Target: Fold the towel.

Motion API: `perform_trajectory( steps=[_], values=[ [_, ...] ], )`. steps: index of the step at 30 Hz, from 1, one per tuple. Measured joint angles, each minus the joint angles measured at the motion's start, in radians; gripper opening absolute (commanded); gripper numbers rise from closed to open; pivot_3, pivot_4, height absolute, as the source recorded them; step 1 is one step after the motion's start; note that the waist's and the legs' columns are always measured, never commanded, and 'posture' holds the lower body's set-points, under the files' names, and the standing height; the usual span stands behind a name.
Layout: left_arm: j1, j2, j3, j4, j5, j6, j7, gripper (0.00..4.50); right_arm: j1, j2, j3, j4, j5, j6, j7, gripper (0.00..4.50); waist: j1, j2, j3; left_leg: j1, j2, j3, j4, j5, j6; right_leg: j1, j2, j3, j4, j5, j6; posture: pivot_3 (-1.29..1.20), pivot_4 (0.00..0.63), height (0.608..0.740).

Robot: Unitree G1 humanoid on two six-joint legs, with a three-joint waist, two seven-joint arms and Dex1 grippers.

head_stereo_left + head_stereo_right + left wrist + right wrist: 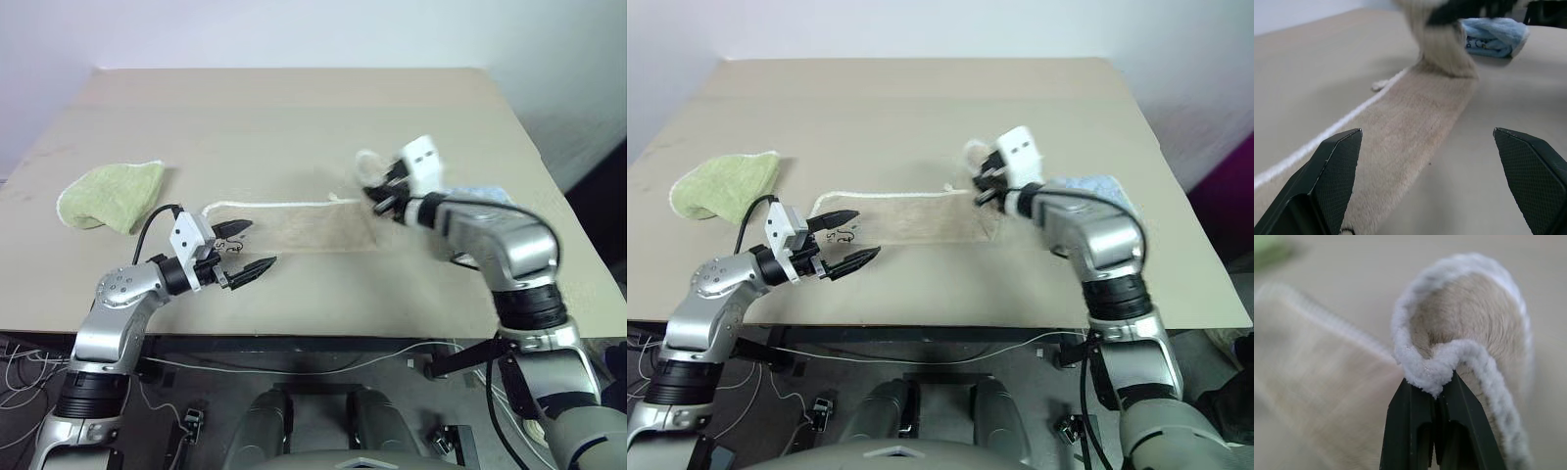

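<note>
Because your right gripper is pinched on the white corded edge of the towel, that end stands lifted off the tabletop in a curled loop, while the rest of the beige strip lies flat across the middle of the tabletop between your two arms. Raising that end is what lets it be carried over the flat part, so the pinch looks like the start of a fold rather than a mere tug.

Your left gripper hovers with its fingers spread wide just over the towel's near left end, by the small embroidered mark, holding nothing; from there it is placed to pin or take that end once you need it.

You have the light-green cloth lying well apart at the far left and the light-blue cloth just beyond the right arm, both clear of the fold's path.

My judgement: the fold is only beginning.
</note>
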Motion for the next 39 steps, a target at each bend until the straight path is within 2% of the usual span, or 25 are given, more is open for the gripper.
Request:
perform_trajectory(
  steps=[4,10,21,25,28,33,39],
  values=[
    [-0.004,-0.001,-0.003,0.001,0.000,0.008,-0.002,4.50,0.003,0.060,-0.250,-0.055,0.095,0.177,-0.134,0.02,0.000,0.000,0.000,0.000,0.000,0.000,0.000,0.000,0.000,0.000,0.000,0.000,0.000,0.000,0.000,0.00,0.150,0.740],
    [-0.071,-0.015,-0.020,0.022,0.000,0.009,-0.025,4.50,-0.029,0.216,-0.521,-0.103,0.164,0.426,-0.339,0.02,-0.001,0.001,0.000,0.000,0.000,0.001,0.000,0.000,0.000,-0.001,0.000,0.001,0.001,0.000,0.000,0.00,0.150,0.740],
    [-0.083,-0.027,-0.042,0.051,0.002,0.008,-0.046,4.50,-0.121,0.329,-0.708,-0.165,0.147,0.607,-0.479,0.02,-0.003,0.001,0.000,0.000,0.000,0.001,-0.001,0.000,0.000,-0.001,0.000,0.001,0.001,0.000,0.000,0.00,0.150,0.740],
    [-0.067,-0.026,-0.041,0.049,0.002,0.008,-0.041,4.50,-0.148,0.340,-0.766,-0.164,0.125,0.616,-0.525,0.02,-0.002,0.002,0.001,0.000,0.000,0.001,-0.001,0.000,0.000,-0.001,0.000,0.001,0.001,0.000,0.000,0.00,0.150,0.740],
    [-0.064,-0.029,-0.044,0.044,0.002,0.009,-0.037,4.50,-0.201,0.326,-0.727,-0.153,0.111,0.615,-0.513,0.02,-0.008,0.002,0.001,0.000,0.000,0.001,-0.001,0.000,0.000,-0.002,0.001,0.001,0.001,0.000,0.000,0.00,0.150,0.740],
    [-0.067,-0.035,-0.052,0.041,0.005,0.009,-0.026,4.50,-0.226,0.305,-0.555,-0.083,0.105,0.590,-0.428,0.02,-0.018,0.002,0.001,0.000,0.000,0.001,-0.002,0.000,0.000,-0.002,0.001,0.001,0.001,0.000,0.000,0.00,0.150,0.740],
    [-0.075,-0.052,-0.057,0.041,0.014,0.007,-0.020,4.50,-0.191,0.300,-0.124,-0.024,0.130,0.470,-0.166,0.02,-0.032,0.002,0.001,0.000,0.001,0.001,-0.002,0.000,0.000,-0.002,0.001,0.001,0.001,0.000,0.000,0.00,0.150,0.740]
  ],
)
